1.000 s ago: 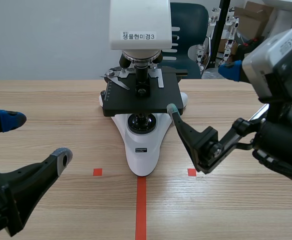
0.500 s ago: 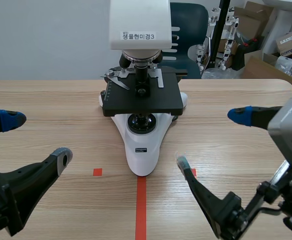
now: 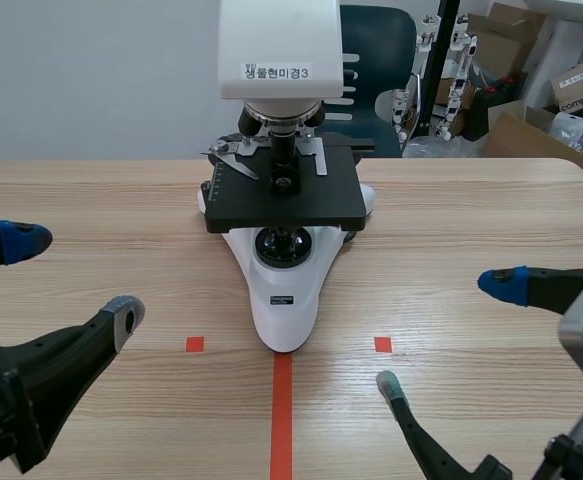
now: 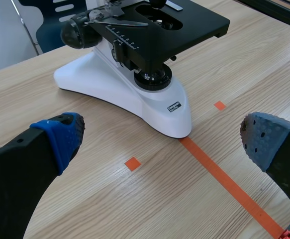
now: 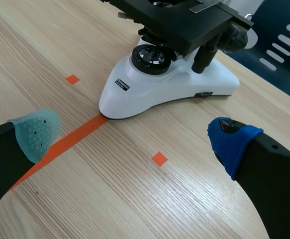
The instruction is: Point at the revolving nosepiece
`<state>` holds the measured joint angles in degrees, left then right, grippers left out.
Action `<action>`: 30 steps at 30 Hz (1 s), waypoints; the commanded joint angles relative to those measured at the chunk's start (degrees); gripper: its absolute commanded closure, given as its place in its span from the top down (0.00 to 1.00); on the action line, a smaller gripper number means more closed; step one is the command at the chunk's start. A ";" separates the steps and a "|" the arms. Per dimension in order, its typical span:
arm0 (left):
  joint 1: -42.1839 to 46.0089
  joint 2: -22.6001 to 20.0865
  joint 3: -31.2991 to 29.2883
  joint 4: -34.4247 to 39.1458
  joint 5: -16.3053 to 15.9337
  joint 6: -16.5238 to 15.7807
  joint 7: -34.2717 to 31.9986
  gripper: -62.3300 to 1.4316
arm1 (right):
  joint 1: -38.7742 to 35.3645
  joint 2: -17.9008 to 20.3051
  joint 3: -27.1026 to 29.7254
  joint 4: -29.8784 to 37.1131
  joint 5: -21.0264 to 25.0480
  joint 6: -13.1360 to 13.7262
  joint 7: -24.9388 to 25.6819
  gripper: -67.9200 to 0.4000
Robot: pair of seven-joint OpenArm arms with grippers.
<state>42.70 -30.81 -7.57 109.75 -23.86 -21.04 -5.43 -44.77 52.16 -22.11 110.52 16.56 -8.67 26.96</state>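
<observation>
Revolving nosepiece (image 3: 281,113): round, dark, under white head (image 3: 279,45), above black stage (image 3: 301,205).

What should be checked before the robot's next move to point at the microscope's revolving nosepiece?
1. The revolving nosepiece shows under the white head: ok.
2. The microscope stands upright at the red line's end: ok.
3. The left gripper is open and holds nothing: ok.
4. The right gripper is open and holds nothing: ok.
5. A gripper points at the nosepiece: not ok; both sit low, short of the microscope.
6. Free path above the stage: cannot tell.
</observation>
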 commanded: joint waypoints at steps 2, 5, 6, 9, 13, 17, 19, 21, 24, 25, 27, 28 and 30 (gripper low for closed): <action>0.11 0.15 0.26 0.72 -0.42 0.28 -0.94 1.00 | 1.14 2.21 0.87 0.92 1.05 -0.33 3.58 1.00; 0.11 0.15 0.26 0.72 -0.42 0.28 -0.94 1.00 | 2.14 3.28 1.75 0.92 3.21 -0.35 3.69 1.00; 0.11 0.15 0.26 0.72 -0.42 0.28 -0.94 1.00 | 2.71 3.67 2.08 0.92 4.28 -0.31 3.61 1.00; 0.11 0.15 0.26 0.72 -0.42 0.28 -0.87 1.00 | 4.04 4.61 3.02 0.92 7.17 0.17 3.26 1.00; 0.11 0.15 0.26 0.72 -0.46 0.28 -0.83 1.00 | 5.27 4.66 3.69 0.92 7.54 2.34 1.44 1.00; 0.11 0.15 0.26 0.72 -0.44 0.28 -0.81 1.00 | 5.92 4.66 3.74 0.92 7.52 2.47 1.46 1.00; 0.11 0.15 0.26 0.72 -0.44 0.28 -0.79 1.00 | 6.05 4.66 3.91 0.92 7.52 2.47 1.44 1.00; 0.11 0.15 0.26 0.72 -0.44 0.28 -0.81 1.00 | 6.05 4.66 3.96 0.92 7.52 2.45 1.25 1.00; 0.11 0.15 0.26 0.72 -0.44 0.28 -0.81 1.00 | 6.05 4.66 3.96 0.92 7.52 2.45 1.27 1.00; 0.11 0.15 0.26 0.72 -0.44 0.28 -0.81 1.00 | 6.05 4.66 3.96 0.92 7.52 2.45 1.27 1.00; 0.11 0.15 0.26 0.72 -0.44 0.28 -0.81 1.00 | 6.05 4.66 3.96 0.92 7.52 2.45 1.29 1.00; 0.11 0.15 0.26 0.72 -0.44 0.28 -0.81 1.00 | 6.05 4.66 3.96 0.92 7.52 2.45 1.29 1.00; 0.11 0.15 0.26 0.72 -0.44 0.28 -0.81 1.00 | 6.05 4.66 3.96 0.92 7.52 2.45 1.27 1.00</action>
<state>42.70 -30.81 -7.57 109.75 -23.86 -21.02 -5.43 -39.55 56.66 -18.72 110.52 24.03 -5.98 27.16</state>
